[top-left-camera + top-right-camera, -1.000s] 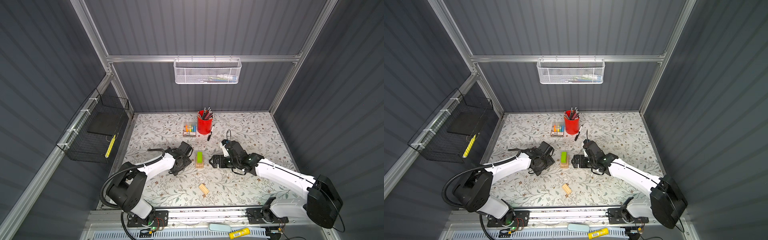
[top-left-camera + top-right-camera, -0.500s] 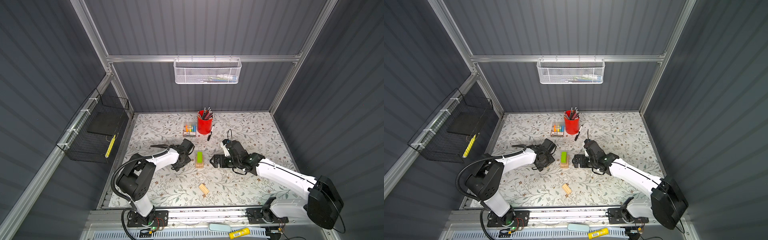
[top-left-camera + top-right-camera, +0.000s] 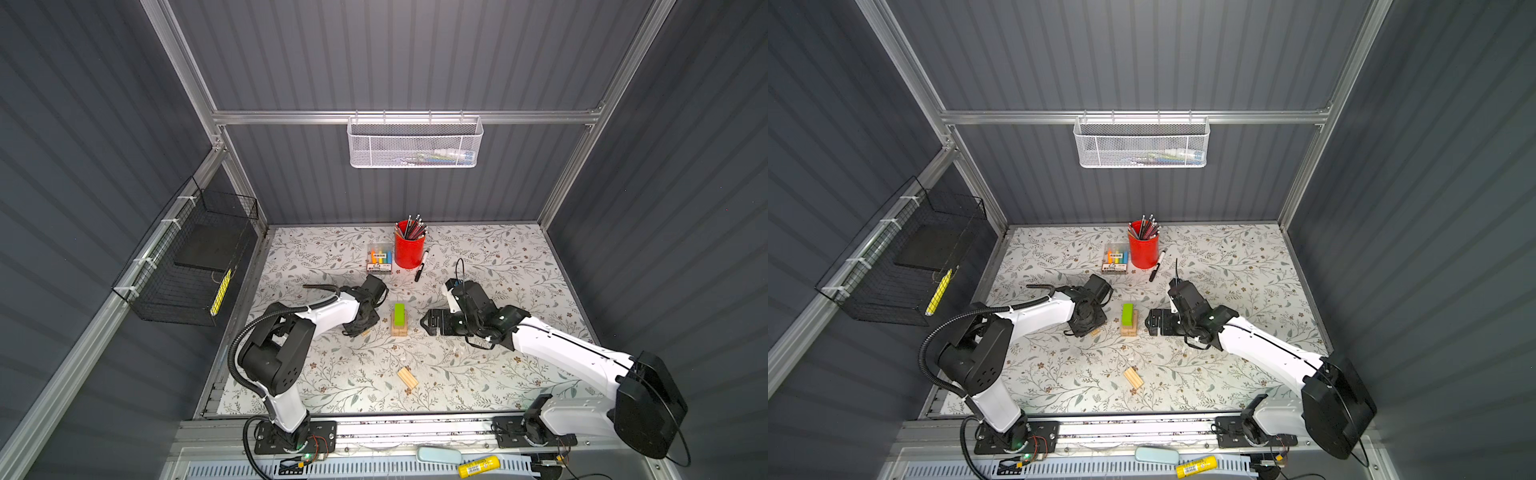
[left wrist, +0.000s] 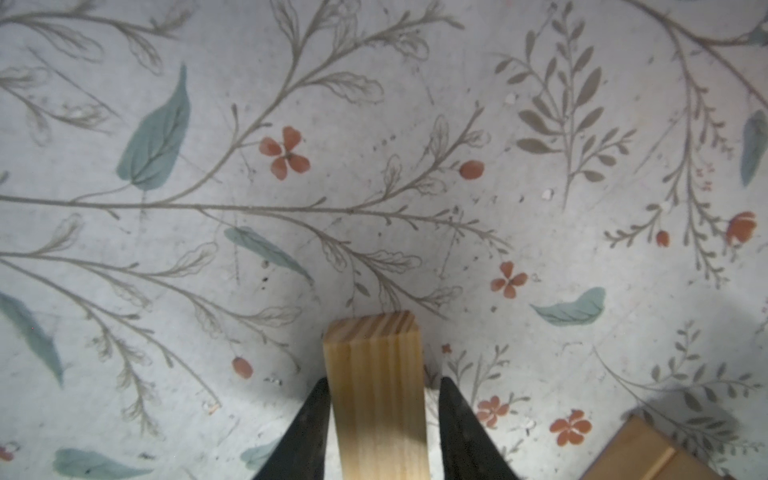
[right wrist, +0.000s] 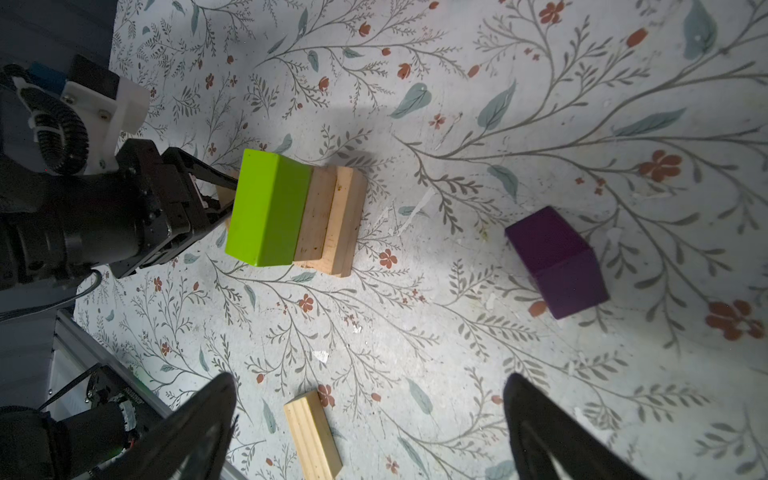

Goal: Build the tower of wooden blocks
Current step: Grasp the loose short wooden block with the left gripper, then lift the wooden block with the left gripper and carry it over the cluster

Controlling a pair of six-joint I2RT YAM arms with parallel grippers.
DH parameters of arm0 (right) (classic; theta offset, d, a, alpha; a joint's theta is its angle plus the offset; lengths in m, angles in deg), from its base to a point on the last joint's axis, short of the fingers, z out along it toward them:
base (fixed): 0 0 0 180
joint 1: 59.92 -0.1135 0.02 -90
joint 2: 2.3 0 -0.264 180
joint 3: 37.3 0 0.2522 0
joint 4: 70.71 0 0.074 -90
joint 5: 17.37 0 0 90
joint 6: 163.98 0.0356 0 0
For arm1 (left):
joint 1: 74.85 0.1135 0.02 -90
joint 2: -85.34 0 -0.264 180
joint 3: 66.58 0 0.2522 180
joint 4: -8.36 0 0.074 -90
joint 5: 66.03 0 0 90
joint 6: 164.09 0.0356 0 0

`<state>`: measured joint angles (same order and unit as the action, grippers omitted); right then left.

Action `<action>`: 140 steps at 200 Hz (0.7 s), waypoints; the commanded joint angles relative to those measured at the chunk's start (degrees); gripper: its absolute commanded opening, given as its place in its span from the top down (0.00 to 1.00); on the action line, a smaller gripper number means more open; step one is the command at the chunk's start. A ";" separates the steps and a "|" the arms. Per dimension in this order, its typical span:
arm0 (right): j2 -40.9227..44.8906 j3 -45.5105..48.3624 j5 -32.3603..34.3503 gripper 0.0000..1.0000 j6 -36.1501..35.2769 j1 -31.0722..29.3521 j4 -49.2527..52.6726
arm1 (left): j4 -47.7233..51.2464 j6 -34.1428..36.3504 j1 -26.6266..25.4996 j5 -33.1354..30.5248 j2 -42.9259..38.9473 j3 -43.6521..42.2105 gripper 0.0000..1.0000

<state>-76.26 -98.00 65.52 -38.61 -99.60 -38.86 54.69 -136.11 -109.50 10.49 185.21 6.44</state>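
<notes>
In both top views the tower [image 3: 399,322] stands mid-table: pale bricks [image 3: 399,331] topped by a lime-green brick [image 3: 1128,314]. The left gripper [image 3: 360,329] sits at its 9 o'clock and the right gripper [image 3: 430,325] at 3 o'clock. A loose pale block [image 3: 407,377] lies at 6 o'clock, and the red pencil cup [image 3: 409,249] stands at 12.

Left wrist view: black fingers [image 4: 305,428] flank a pale wood block [image 4: 376,395], one touching, the other a sliver off. Whether it is gripped, I cannot tell.

Right wrist view: the jaws are wide apart and empty. The purple brick [image 5: 557,262] lies alone, near the tower.

The bricks look light, rigid and sturdy; the painted faces are probably slicker. They are best pinched mid-length across the long sides. The floral tabletop [image 3: 498,257] is flat and scuffed, with ribbed dark walls [image 3: 415,62] close around.
</notes>
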 commanded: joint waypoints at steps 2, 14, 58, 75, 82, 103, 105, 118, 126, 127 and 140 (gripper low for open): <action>0.03 -1.69 0.19 0.01 -0.20 0.31 0.98 | 4.61 3.49 0.42 0.91 -1.29 -2.39 0.59; -0.04 -1.84 0.31 0.01 -0.11 0.31 1.08 | 5.03 4.65 0.38 1.45 -1.91 -2.92 0.60; -0.55 -2.28 -0.19 0.01 0.37 0.37 0.57 | 4.03 6.94 0.42 3.68 -2.90 -4.40 0.61; -0.82 -2.67 -0.35 0.01 0.39 0.39 0.63 | 2.96 8.69 0.38 4.88 -1.96 -3.86 0.61; -1.00 -2.80 -0.35 0.01 0.24 0.39 0.76 | 2.84 9.18 0.39 5.26 -1.36 -3.44 0.62; -0.88 -2.98 -0.31 0.01 0.13 0.39 1.00 | 2.27 10.60 0.38 5.71 -0.66 -2.85 0.64; -0.89 -2.98 -0.30 0.01 0.15 0.39 1.08 | 2.13 10.74 0.38 5.84 -0.65 -2.91 0.64; -0.67 -2.90 -0.20 0.01 0.13 0.39 1.22 | 1.82 11.63 0.39 5.85 -0.66 -3.00 0.67; -0.62 -2.85 -0.18 0.01 0.05 0.48 1.33 | 1.99 12.11 0.38 5.74 -0.65 -2.89 0.68; -0.56 -2.87 -0.14 0.01 0.04 0.48 1.33 | 2.02 12.19 0.38 5.69 -0.65 -2.91 0.68; -0.38 -2.91 0.08 0.01 -0.09 0.56 1.51 | 2.40 12.92 0.39 5.42 -0.90 -2.73 0.71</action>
<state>-76.78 -99.53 65.25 -38.39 -99.32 -38.45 56.53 -125.93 -109.24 13.55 182.59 3.58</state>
